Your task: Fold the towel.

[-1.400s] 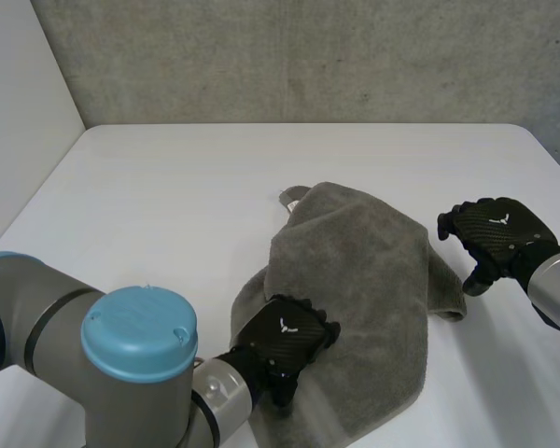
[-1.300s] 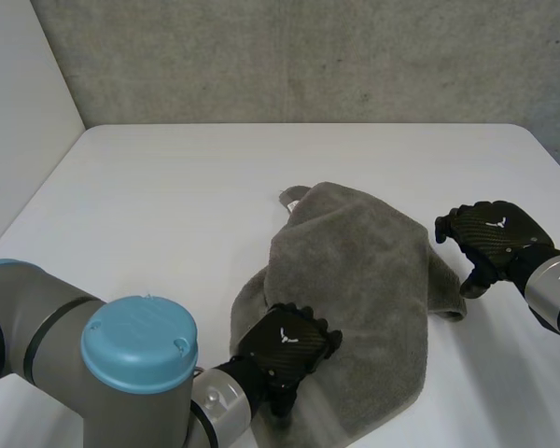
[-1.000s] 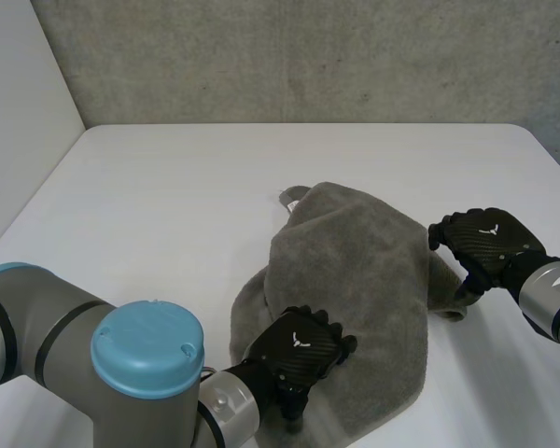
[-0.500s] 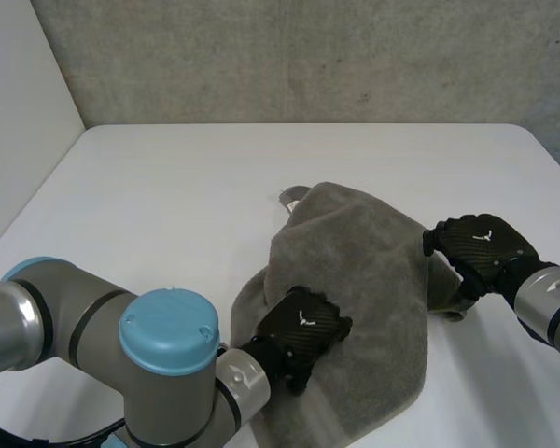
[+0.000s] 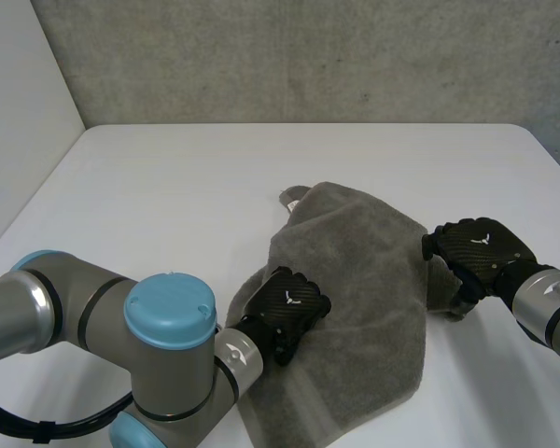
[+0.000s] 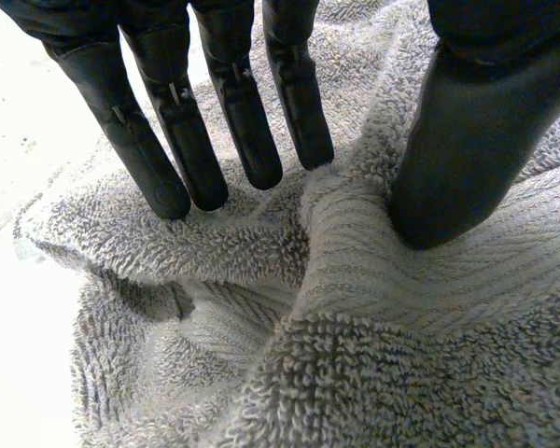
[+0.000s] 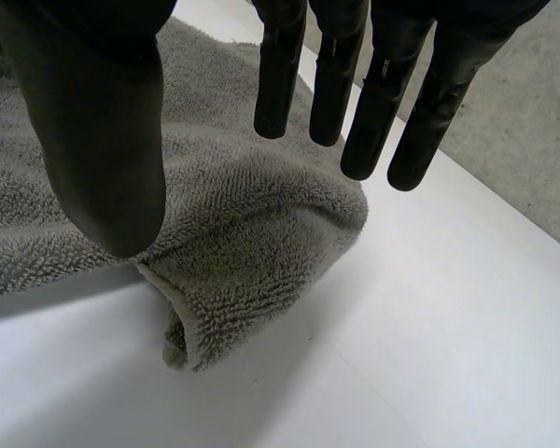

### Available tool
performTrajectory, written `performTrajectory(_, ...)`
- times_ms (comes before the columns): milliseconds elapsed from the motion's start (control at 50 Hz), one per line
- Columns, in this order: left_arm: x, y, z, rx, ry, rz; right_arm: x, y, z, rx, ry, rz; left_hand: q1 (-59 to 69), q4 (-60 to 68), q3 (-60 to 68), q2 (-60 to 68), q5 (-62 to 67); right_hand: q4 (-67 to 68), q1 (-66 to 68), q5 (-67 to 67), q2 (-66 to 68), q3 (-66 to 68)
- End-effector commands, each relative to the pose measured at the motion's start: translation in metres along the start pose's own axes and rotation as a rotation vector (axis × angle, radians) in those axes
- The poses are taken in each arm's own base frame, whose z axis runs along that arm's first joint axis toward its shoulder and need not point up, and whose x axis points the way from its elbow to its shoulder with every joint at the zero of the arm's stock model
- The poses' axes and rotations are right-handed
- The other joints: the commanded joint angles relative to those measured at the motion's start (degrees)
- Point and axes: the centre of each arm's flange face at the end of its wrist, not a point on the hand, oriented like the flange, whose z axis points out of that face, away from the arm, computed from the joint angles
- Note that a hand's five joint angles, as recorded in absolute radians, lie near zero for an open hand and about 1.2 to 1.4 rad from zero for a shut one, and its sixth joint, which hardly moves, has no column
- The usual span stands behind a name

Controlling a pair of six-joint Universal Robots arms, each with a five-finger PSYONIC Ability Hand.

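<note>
The towel [image 5: 355, 271] lay crumpled on the desk [image 5: 168, 187], lower middle of the head view. The left hand [image 5: 287, 310] pressed its left edge, fingers straight; the right hand [image 5: 476, 247] hovered released over its right corner. Likely the gripping stage: next, both must pinch cloth.

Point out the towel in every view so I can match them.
Head view: towel on the white table, left hand atop, right hand at its folded end.
Left wrist view: bunched under the left hand's fingertips.
Right wrist view: folded end beneath the right hand.
Shared landmark: the white table.
</note>
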Motion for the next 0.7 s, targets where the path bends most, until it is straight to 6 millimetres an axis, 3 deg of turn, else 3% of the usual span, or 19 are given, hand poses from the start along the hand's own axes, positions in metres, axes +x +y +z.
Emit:
performTrajectory(20,0.000,0.000,0.000,0.000,0.002,0.000,0.001,0.001,0.001,-0.003,0.003,-0.009,2.69,2.79,2.48,2.49,-7.18,-1.95,-1.59,-0.51,-2.26,-1.89)
performTrajectory(60,0.000,0.000,0.000,-0.002,0.001,0.000,0.001,0.001,0.001,-0.005,0.005,-0.023,22.93,23.03,22.72,22.74,13.07,-1.95,-1.59,-0.51,-2.26,-1.89)
performTrajectory(180,-0.011,-0.007,0.005,0.017,-0.043,0.002,0.001,0.004,0.002,-0.016,0.001,-0.028,24.70,24.80,24.49,24.50,14.84,-1.95,-1.59,-0.51,-2.26,-1.89)
performTrajectory(220,-0.034,-0.012,0.012,0.033,-0.116,0.003,0.000,0.004,0.002,-0.013,-0.003,-0.030,24.70,24.80,24.49,24.50,14.84,-1.95,-1.59,-0.51,-2.26,-1.89)
performTrajectory(240,-0.034,-0.012,0.012,0.033,-0.116,0.003,0.000,0.004,0.002,-0.013,-0.003,-0.030,24.70,24.80,24.49,24.50,14.84,-1.95,-1.59,-0.51,-2.26,-1.89)
performTrajectory(280,-0.072,-0.015,0.021,0.045,-0.216,0.010,0.000,0.004,0.002,-0.014,-0.001,-0.030,24.70,24.80,24.49,24.50,14.84,-1.95,-1.59,-0.51,-2.26,-1.89)
performTrajectory(300,-0.072,-0.015,0.021,0.045,-0.217,0.010,0.000,0.004,0.002,-0.014,-0.001,-0.030,24.70,24.80,24.49,24.50,14.84,-1.95,-1.59,-0.51,-2.26,-1.89)
performTrajectory(320,-0.093,-0.014,0.026,0.045,-0.265,0.025,-0.001,0.004,0.002,-0.014,-0.003,-0.030,24.70,24.80,24.49,24.50,14.84,-1.95,-1.59,-0.51,-2.26,-1.89)
performTrajectory(340,-0.093,-0.014,0.026,0.045,-0.265,0.025,-0.001,0.004,0.002,-0.014,-0.003,-0.030,24.70,24.80,24.49,24.50,14.84,-1.95,-1.59,-0.51,-2.26,-1.89)
performTrajectory(380,-0.130,-0.005,0.033,0.022,-0.343,0.068,-0.001,0.004,0.002,-0.014,-0.003,-0.030,24.70,24.80,24.49,24.50,14.84,-1.95,-1.59,-0.51,-2.26,-1.89)
performTrajectory(400,-0.137,-0.001,0.036,0.015,-0.354,0.090,-0.001,0.004,0.002,-0.016,-0.004,-0.029,24.70,24.80,24.49,24.50,14.84,-1.95,-1.59,-0.51,-2.26,-1.89)
performTrajectory(480,-0.148,0.011,0.044,-0.008,-0.370,0.120,-0.002,0.006,0.003,-0.018,-0.005,-0.029,24.70,24.80,24.49,24.50,14.84,-1.95,-1.59,-0.51,-2.26,-1.89)
performTrajectory(700,-0.149,0.031,0.049,-0.049,-0.365,0.112,-0.020,0.016,0.011,-0.029,-0.052,-0.036,24.70,24.80,24.49,24.50,14.84,-2.79,-2.43,-1.35,-3.10,-2.73)
